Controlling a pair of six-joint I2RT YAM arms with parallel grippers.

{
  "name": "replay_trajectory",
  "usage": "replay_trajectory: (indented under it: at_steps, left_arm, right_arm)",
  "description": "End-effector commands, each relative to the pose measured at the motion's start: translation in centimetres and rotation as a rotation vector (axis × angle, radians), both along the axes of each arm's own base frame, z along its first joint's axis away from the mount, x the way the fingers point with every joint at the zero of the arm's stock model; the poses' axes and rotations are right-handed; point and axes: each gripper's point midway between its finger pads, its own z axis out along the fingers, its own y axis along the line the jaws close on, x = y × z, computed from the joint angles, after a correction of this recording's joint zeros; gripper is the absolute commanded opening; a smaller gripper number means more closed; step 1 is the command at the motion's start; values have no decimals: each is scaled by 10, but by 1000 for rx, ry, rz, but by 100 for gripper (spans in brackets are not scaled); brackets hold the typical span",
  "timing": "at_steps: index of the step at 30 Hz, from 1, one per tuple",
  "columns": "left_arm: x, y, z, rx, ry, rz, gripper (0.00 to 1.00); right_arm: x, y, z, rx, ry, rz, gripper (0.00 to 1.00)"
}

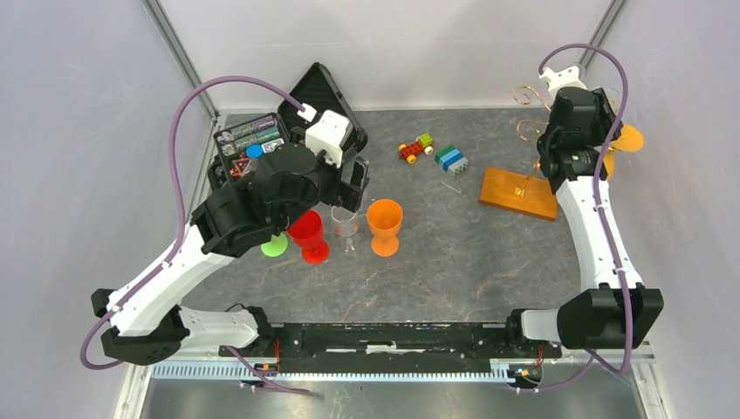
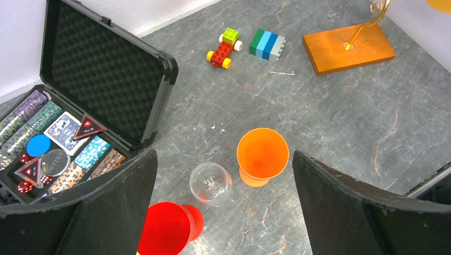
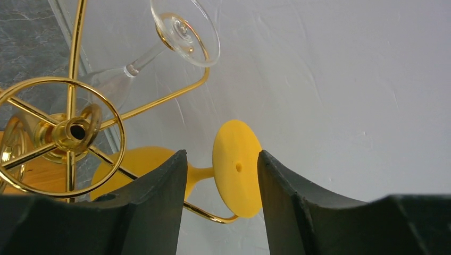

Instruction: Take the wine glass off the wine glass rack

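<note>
The wine glass rack [image 1: 526,131] is gold wire on an orange-brown wooden base [image 1: 518,193] at the back right. In the right wrist view its ring-shaped top [image 3: 64,133] is close on the left. A yellow wine glass [image 3: 236,167] hangs upside down from one of its arms, next to a clear wine glass [image 3: 181,32]. My right gripper [image 3: 222,155] is open with its fingers on either side of the yellow glass's foot; the left finger stands clear of it. My left gripper [image 2: 223,156] hangs wide open over the table, holding nothing.
Below the left gripper stand a clear glass [image 2: 211,183], an orange glass [image 2: 262,154] and a red glass [image 2: 165,228]. An open black case [image 1: 262,140] of chips and cards lies at the back left. A toy car [image 1: 416,147] and stacked blocks [image 1: 452,158] sit mid-back. The wall is close behind the rack.
</note>
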Motion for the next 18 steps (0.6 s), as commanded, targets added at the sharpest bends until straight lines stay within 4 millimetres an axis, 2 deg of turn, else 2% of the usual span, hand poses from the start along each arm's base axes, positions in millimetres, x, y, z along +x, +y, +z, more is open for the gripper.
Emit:
replay_trajectory:
  at_steps: [1, 7, 14, 18]
  left_arm:
    - [3, 4, 23, -55, -39, 29, 100]
    - [3, 5, 22, -52, -41, 28, 100]
    - [3, 6, 21, -41, -43, 31, 100]
    - [4, 6, 19, -34, -44, 33, 100]
  right_arm:
    - [-14, -10, -8, 1, 41, -93, 55]
    - [-19, -18, -6, -6, 32, -135, 43]
    - [-23, -23, -1, -10, 20, -152, 35]
    - [-24, -24, -1, -12, 21, -156, 24]
